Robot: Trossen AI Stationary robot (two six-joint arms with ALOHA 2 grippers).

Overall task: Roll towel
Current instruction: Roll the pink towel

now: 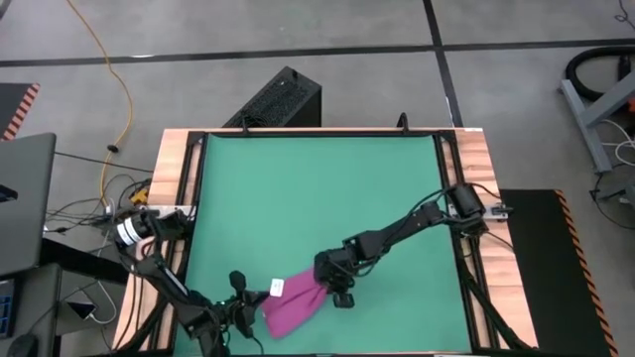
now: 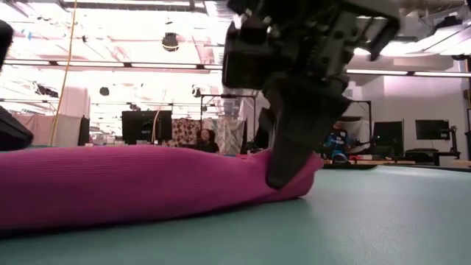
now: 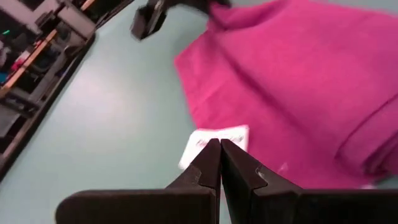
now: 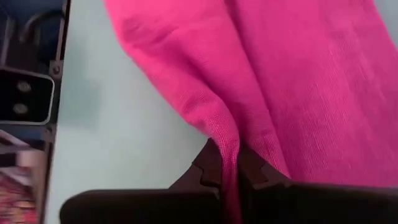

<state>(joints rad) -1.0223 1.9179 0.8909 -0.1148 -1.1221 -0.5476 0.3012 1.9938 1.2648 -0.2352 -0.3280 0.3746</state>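
Right claw (image 4: 229,167) clamped on a pinched fold of the towel (image 4: 298,81); left claw (image 3: 220,154) together, empty, at its white tag (image 3: 214,140).

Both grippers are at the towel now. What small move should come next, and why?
Probably the right gripper, shut on a pinched fold of the towel, should lift and carry that edge over to begin the roll. The left gripper is shut beside the white tag.
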